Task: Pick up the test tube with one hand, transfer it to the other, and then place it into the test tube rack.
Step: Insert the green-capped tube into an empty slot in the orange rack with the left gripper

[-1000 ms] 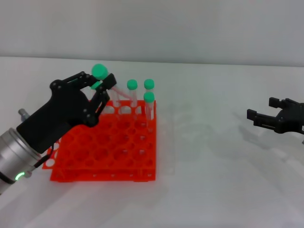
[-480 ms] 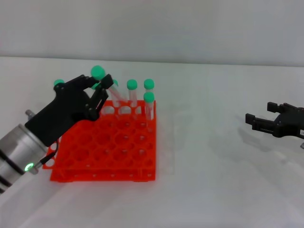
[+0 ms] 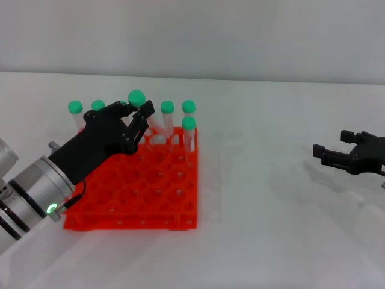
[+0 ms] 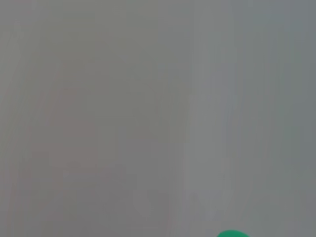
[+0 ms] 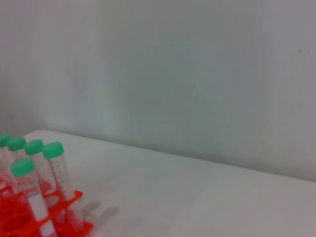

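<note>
The test tube (image 3: 136,97) shows its green cap above the back row of the orange-red test tube rack (image 3: 132,192), tilted with its lower end to the right. My left gripper (image 3: 136,114) reaches in from the lower left and is shut on the test tube just below the cap; the tube's lower part shows to the right, beyond the fingers. A sliver of green cap (image 4: 232,233) shows in the left wrist view. My right gripper (image 3: 337,150) hovers open and empty at the far right, well away from the rack.
Several other green-capped tubes stand in the rack's back rows, at the left (image 3: 74,107) and at the right (image 3: 188,123). The right wrist view shows those tubes (image 5: 53,149) and a rack corner (image 5: 79,228) on the white table.
My left gripper has swung right along the rack's back row with the test tube, which is now lower and more upright. The right gripper has barely moved.
</note>
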